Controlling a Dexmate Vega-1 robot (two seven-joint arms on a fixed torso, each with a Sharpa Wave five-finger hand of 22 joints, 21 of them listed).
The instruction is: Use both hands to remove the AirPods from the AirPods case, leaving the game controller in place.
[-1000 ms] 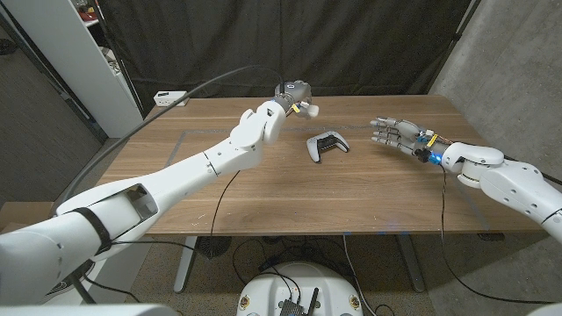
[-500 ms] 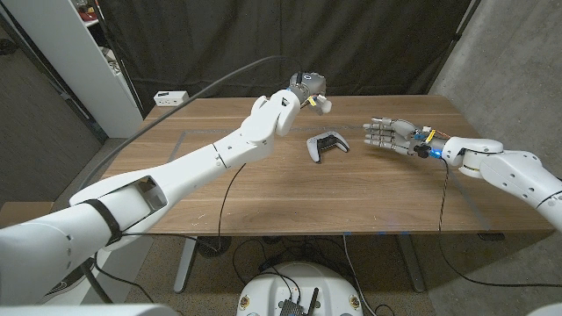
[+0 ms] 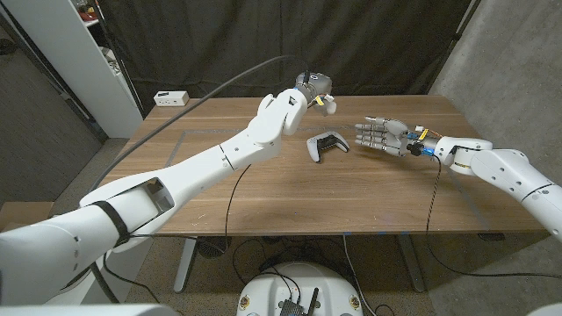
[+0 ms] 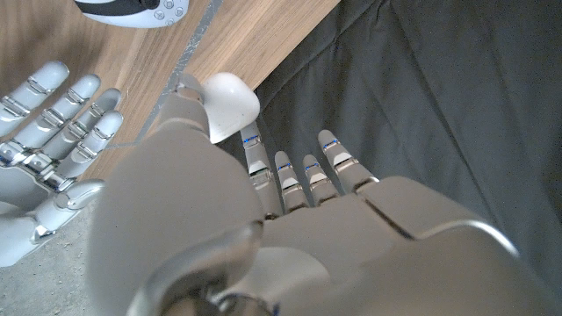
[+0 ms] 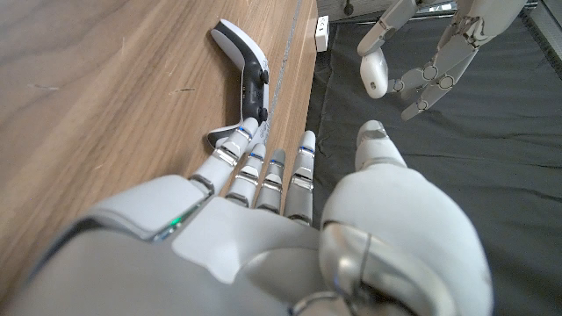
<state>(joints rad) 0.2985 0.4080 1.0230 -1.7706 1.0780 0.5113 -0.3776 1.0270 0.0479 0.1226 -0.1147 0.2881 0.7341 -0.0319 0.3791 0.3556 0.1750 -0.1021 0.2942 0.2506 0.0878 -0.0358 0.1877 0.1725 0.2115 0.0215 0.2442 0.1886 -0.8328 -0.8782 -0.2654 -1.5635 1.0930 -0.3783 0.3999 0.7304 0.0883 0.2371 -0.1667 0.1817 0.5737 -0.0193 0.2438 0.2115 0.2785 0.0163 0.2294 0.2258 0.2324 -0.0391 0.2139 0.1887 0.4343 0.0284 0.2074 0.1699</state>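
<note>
Above the table's far half, left hand (image 3: pixel 309 90) hangs in the air, pinching a small white rounded case (image 3: pixel 326 104) between thumb and fingers; the same case (image 4: pixel 229 107) shows at its thumb tip in the left wrist view, smooth and glossy, lid state can't tell. Right hand (image 3: pixel 380 136) is raised just right of the controller (image 3: pixel 326 145), holding nothing, fingers straight and side by side, pointing toward the left hand. Hands are near each other, not touching.

Controller lies on the table (image 3: pixel 263 193) between and below the two hands, untouched. One controller: white shell, black centre, curved two-horn shape. One case. AirPods themselves not visible.

Table is one wooden top, brown grain, matte, with a faint pale rectangular outline marked on it. A small white box (image 3: pixel 170 97) sits at the far left corner, well apart from everything else. Black cables run along both arms.

Room: black curtain (image 3: pixel 263 44) behind the table, white shelf unit (image 3: pixel 61 53) at left, grey concrete-looking wall (image 3: pixel 518 61) at right, grey floor.
</note>
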